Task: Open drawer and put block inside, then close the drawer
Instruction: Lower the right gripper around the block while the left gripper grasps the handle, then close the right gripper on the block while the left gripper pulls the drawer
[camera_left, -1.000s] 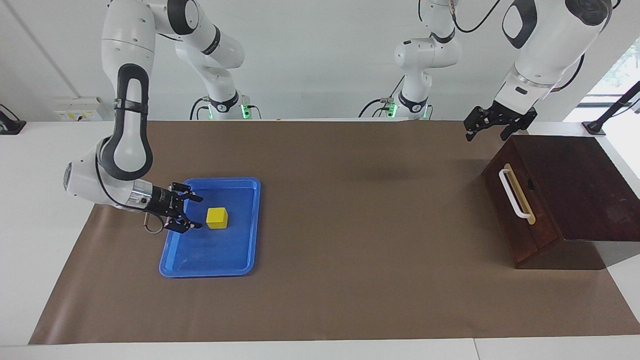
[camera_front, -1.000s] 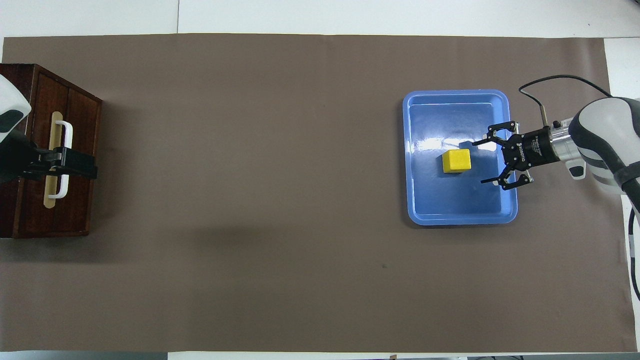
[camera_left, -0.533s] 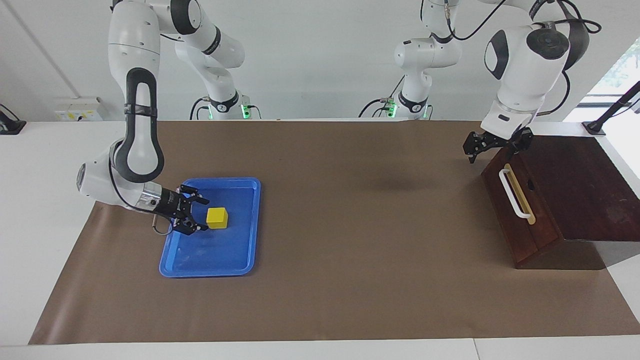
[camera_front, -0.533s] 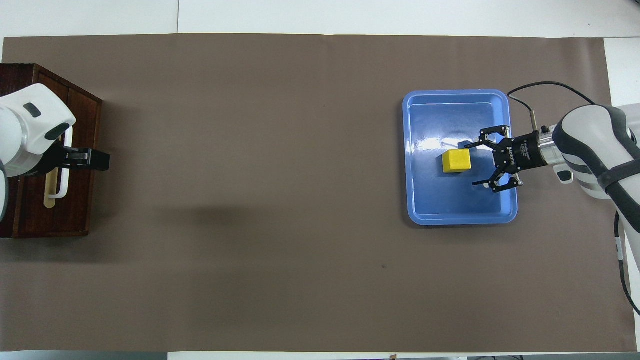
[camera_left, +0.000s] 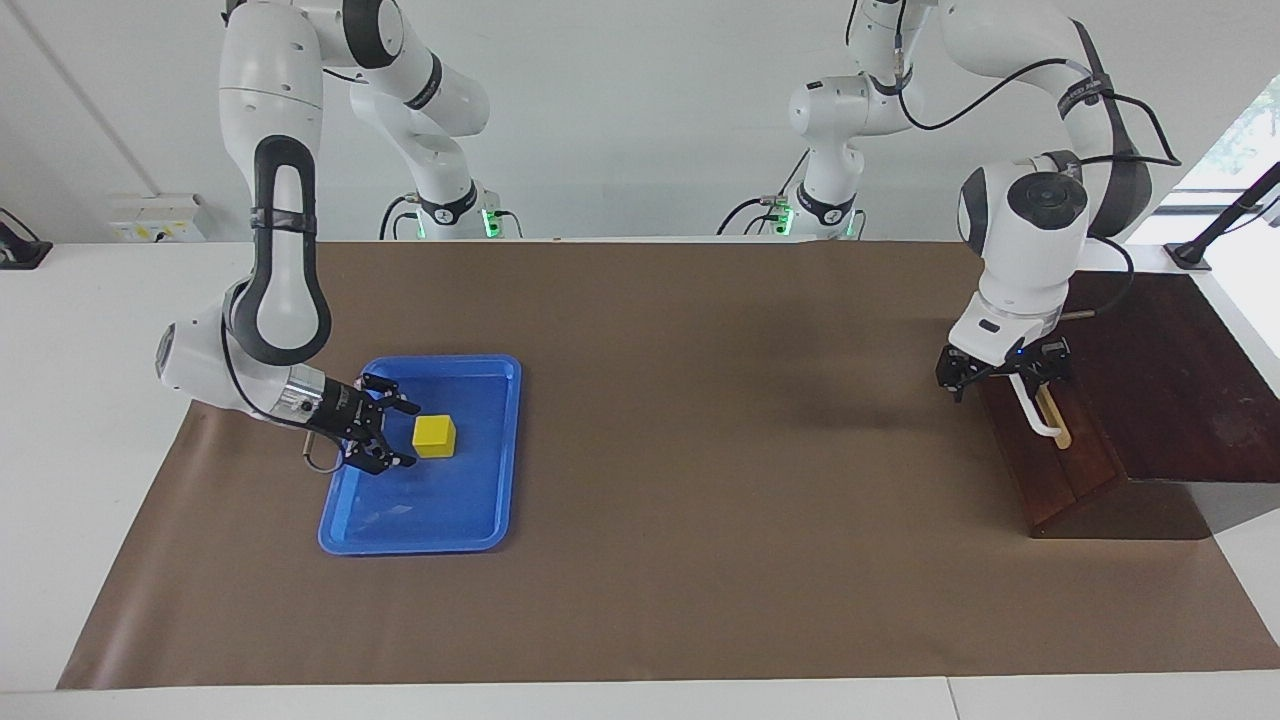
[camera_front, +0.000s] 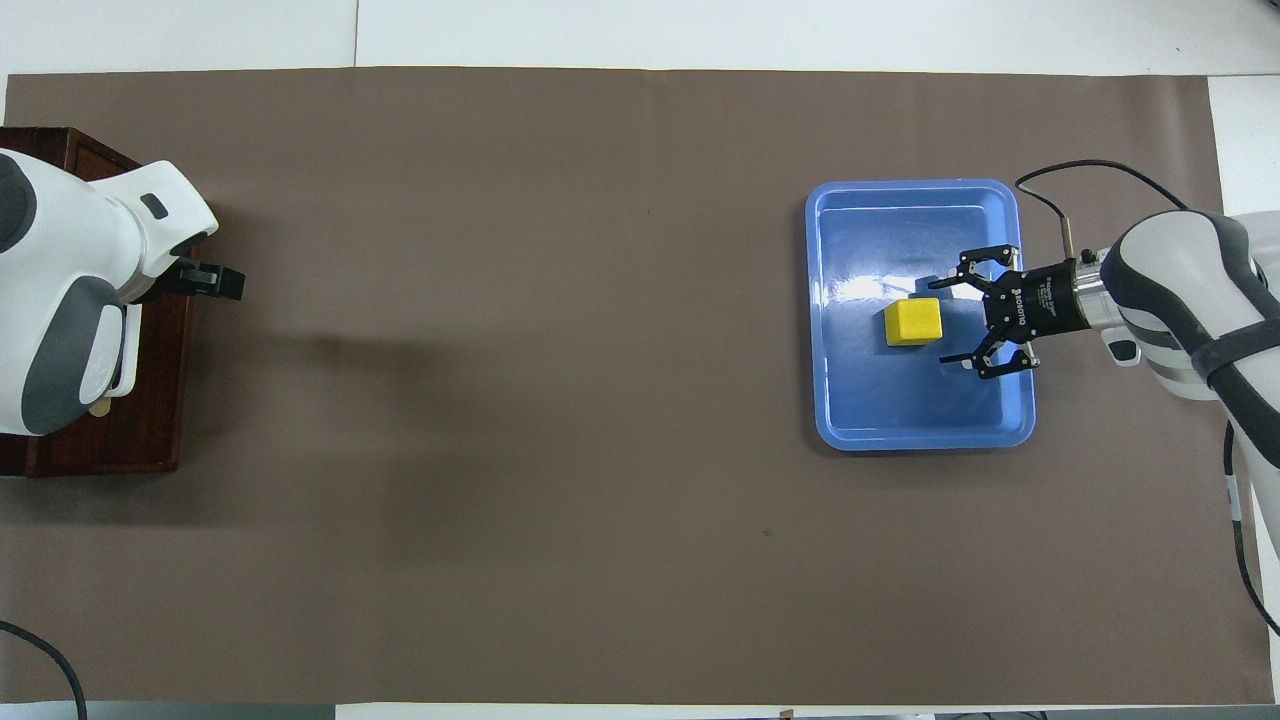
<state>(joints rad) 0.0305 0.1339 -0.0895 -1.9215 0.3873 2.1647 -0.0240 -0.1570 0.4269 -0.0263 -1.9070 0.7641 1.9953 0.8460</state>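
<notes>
The yellow block (camera_left: 435, 436) (camera_front: 913, 322) lies in the blue tray (camera_left: 470, 520) (camera_front: 920, 425). My right gripper (camera_left: 405, 434) (camera_front: 948, 325) is low in the tray, open, its fingers pointing at the block from the side toward the right arm's end, with nothing between them. The drawer (camera_left: 1060, 470) (camera_front: 160, 400) is closed in the slanted front of the dark wooden box (camera_left: 1170, 380). My left gripper (camera_left: 1000, 370) (camera_front: 212, 283) is open at the upper end of the white handle (camera_left: 1040, 420) and hides that end. Whether it touches the handle I cannot tell.
A brown mat (camera_left: 700, 450) covers the table between the tray and the box. The box stands at the left arm's end, the tray toward the right arm's end.
My left gripper has come down from above the box's top edge to the drawer front at the handle. My right gripper has moved in closer to the block.
</notes>
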